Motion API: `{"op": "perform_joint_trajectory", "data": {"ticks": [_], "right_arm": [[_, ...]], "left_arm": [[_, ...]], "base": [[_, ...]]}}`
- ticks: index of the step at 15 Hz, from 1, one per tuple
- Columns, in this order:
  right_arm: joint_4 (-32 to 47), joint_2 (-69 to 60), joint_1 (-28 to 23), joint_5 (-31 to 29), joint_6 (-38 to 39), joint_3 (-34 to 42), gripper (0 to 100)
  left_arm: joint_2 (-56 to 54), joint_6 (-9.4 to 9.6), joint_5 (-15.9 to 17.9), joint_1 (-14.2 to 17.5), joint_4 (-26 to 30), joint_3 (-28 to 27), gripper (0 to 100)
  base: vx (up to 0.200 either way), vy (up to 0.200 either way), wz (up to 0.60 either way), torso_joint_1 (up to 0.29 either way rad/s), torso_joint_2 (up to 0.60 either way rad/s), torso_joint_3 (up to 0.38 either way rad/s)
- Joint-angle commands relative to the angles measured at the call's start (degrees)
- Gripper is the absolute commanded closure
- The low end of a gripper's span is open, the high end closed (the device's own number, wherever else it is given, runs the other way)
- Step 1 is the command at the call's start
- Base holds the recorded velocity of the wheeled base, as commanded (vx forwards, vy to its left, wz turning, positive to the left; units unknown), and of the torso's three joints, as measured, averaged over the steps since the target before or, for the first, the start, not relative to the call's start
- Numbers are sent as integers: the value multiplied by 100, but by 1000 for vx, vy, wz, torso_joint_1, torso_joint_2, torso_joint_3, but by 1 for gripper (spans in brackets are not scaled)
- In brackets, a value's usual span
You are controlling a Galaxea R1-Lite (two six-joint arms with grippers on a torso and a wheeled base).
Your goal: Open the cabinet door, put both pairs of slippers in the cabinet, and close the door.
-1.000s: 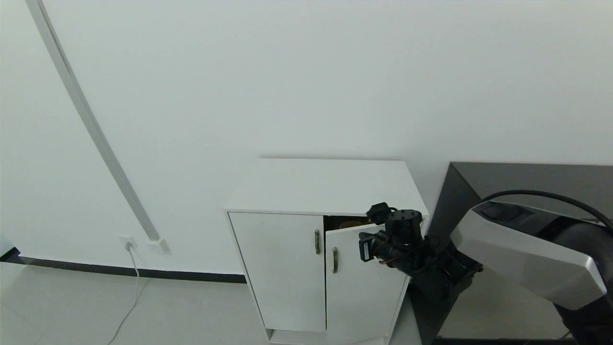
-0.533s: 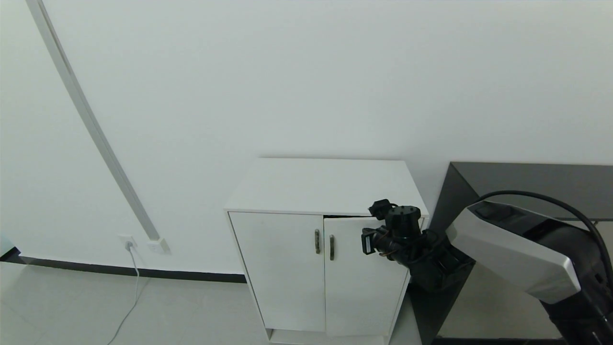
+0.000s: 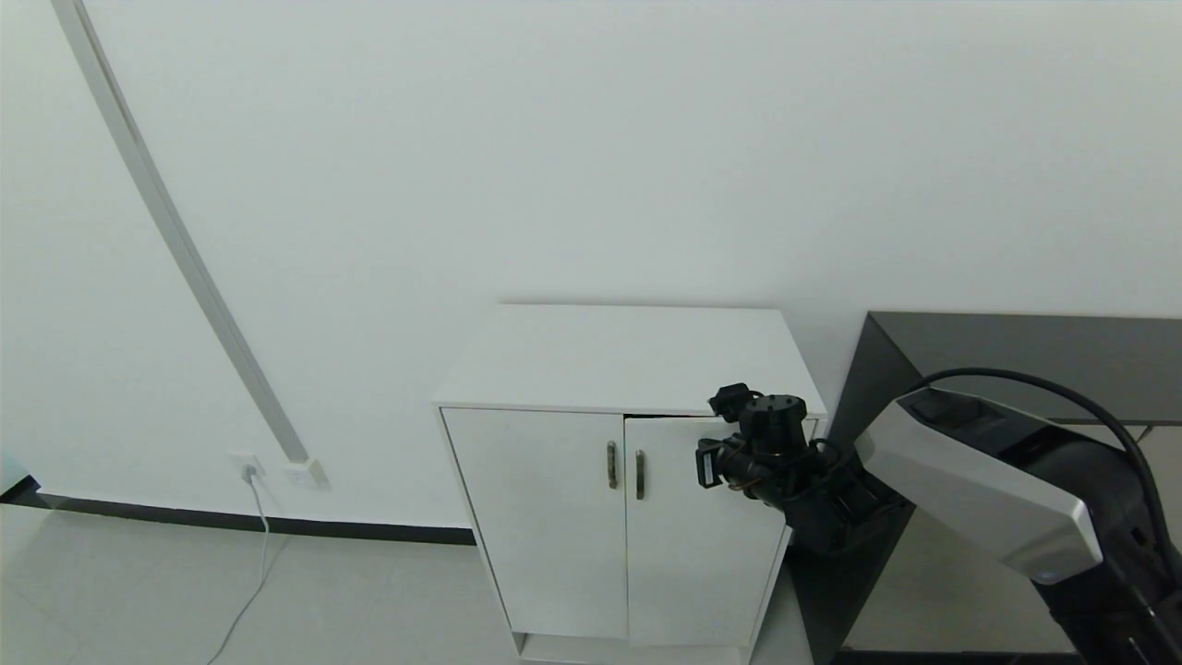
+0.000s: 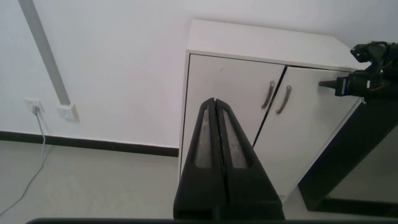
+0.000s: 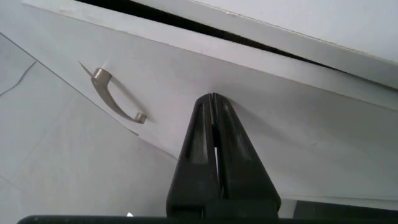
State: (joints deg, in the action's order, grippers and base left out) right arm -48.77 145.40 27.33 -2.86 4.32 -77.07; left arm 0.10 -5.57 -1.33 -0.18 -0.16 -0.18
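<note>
**Head view.**
- Cabinet [image 3: 628,356]: white, two doors, standing against the wall.
- Left door [image 3: 545,526]: lies flush.
- Right door [image 3: 697,563]: almost flush, with a thin dark slit [image 3: 665,417] seen along its top edge.
- Left handle [image 3: 611,465] and right handle [image 3: 639,475]: set side by side at the meeting edges.
- Right gripper [image 3: 705,468]: placed at the upper part of the right door, between the right handle and the hinge side.
- Black unit [image 3: 1016,346]: just beside the cabinet, on the right.
- Trunking [image 3: 175,240]: run slantwise up the wall.
- Socket [image 3: 245,465]: low on the wall, with a cable [image 3: 265,536] led down to the floor.

**Left wrist view.**
- Left gripper [image 4: 214,101]: jaws clenched, nothing grasped. It is held well apart from the cabinet [image 4: 261,37] and faces its front.
- Right gripper [image 4: 328,83]: seen at the right door [image 4: 311,130].
- Socket [image 4: 34,106]: seen on the wall.

**Right wrist view.**
- Right gripper [image 5: 214,96]: jaws clenched, nothing grasped, tips set against the right door [image 5: 280,124].
- Right handle [image 5: 118,96]: near the tips.
- Slit [image 5: 186,23]: seen along the door's top.
</note>
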Motion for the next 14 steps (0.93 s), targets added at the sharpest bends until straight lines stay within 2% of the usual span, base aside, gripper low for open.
{"op": "perform_joint_trajectory", "data": {"ticks": [1,14], "right_arm": [[17,76,-26,-4,-1,-168,100],[377,103,-52,-30,-10,-467,100]], "left_arm": [[8,3,1,1,-2,1,100],[8,3,10,1,-2,1,100]], "base": [[0,0,0,0,0,0],[0,0,0,0,0,0]]}}
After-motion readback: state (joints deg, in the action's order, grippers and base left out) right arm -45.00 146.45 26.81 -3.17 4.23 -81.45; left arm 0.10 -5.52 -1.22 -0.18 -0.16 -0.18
